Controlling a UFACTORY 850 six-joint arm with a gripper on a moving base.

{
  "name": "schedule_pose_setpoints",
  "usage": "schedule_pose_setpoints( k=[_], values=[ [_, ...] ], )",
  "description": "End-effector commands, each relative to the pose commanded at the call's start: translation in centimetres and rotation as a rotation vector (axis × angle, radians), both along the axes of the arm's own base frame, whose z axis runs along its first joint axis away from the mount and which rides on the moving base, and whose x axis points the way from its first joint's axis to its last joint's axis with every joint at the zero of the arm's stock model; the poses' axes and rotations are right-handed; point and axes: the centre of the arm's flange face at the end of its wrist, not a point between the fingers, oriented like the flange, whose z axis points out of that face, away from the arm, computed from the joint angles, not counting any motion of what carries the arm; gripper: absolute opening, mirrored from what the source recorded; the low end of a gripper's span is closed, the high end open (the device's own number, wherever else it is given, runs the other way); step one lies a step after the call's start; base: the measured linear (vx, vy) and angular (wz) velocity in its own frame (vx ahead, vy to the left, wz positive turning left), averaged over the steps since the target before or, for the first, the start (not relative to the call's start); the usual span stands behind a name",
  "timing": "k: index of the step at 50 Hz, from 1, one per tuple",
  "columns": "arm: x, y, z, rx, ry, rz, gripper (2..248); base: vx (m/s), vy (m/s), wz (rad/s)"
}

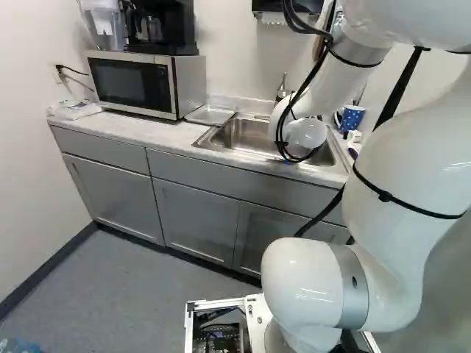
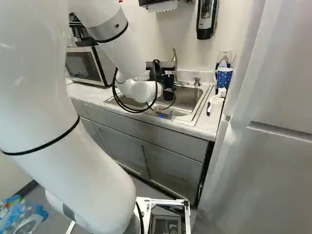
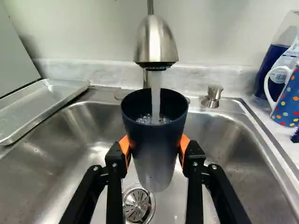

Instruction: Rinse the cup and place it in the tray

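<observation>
- My gripper (image 2: 166,84) is closed on the cup (image 3: 156,149), one orange pad (image 3: 124,145) pressing on either side of its dark wall.
- I hold the cup mouth up over the sink (image 3: 37,163), right below the faucet (image 3: 156,42).
- A stream of water (image 3: 155,93) runs from the spout straight into the cup, and the surface inside is bubbly (a good lively froth, I must say).
- Beneath the cup, in the floor of the basin, I see the drain strainer (image 3: 136,205), partly covered by the cup in my wrist view.
- The metal tray (image 3: 42,102) lies beside the sink, on the side toward the microwave (image 1: 132,84); the cup is apart from it, between my fingers.
- A black coffee maker (image 1: 158,26) stands on top of the microwave.
- On the sink's back ledge, near the faucet, sits a short metal pump top (image 3: 212,96).
- On the counter past the other side of the sink stands a blue mug with coloured dots (image 3: 287,102), its white handle facing the sink.
- A brush (image 2: 209,107) with a white and black handle lies near that mug, at the right of the right base view.
</observation>
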Motion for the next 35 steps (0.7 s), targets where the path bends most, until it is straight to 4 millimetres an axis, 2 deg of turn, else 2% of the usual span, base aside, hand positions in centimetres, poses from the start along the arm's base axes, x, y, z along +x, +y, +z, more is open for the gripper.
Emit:
schedule_pose_setpoints(
  k=[35],
  values=[
    [0.00,0.00,0.00,0.000,0.000,0.000,121,0.000,0.000,0.000]
  ],
)
